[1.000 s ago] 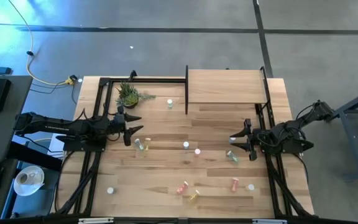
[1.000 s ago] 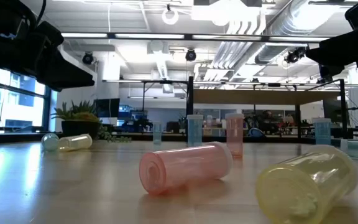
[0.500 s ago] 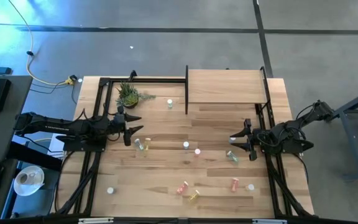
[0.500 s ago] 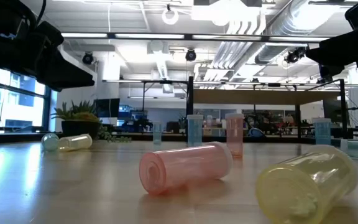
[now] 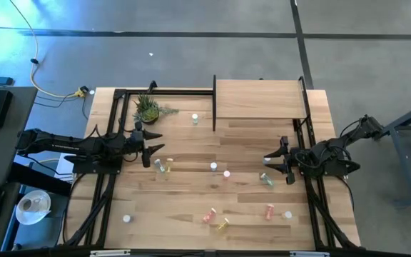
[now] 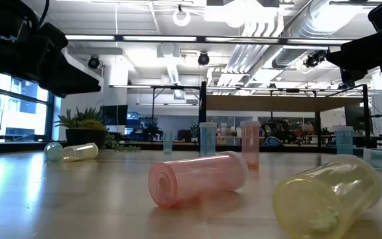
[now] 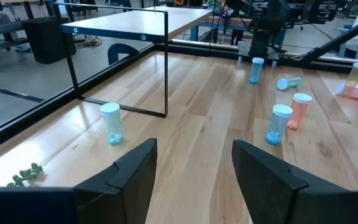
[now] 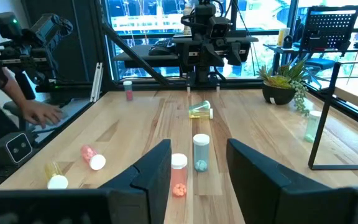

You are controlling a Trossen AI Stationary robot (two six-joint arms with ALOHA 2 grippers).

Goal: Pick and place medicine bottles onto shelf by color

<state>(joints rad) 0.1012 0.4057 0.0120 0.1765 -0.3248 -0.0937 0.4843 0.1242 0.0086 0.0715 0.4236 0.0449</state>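
— How's the left arm sitting?

— Stretched low over the worktop (image 5: 191,207) from the left edge, its pincer (image 5: 153,152) pointing inward with the fingers spread and nothing between them. A yellow bottle (image 5: 163,166) lies just beside its tips, and the potted plant (image 5: 147,108) stands a little behind.

— And the middle?

— Medicine bottles scattered about — a teal one (image 5: 213,167) and a reddish one (image 5: 227,173) standing near the centre, a pink one (image 5: 210,214) and a yellow one (image 5: 222,225) lying toward the front edge. The shelf (image 5: 259,98) sits at the back, right of centre; I can see no bottle on its board.

— The right arm?

— It reaches in level from the right, facing the other arm. Its pincer (image 5: 270,164) is parted too, holding nothing, with a teal bottle (image 5: 266,179) lying just in front of it on the wood.
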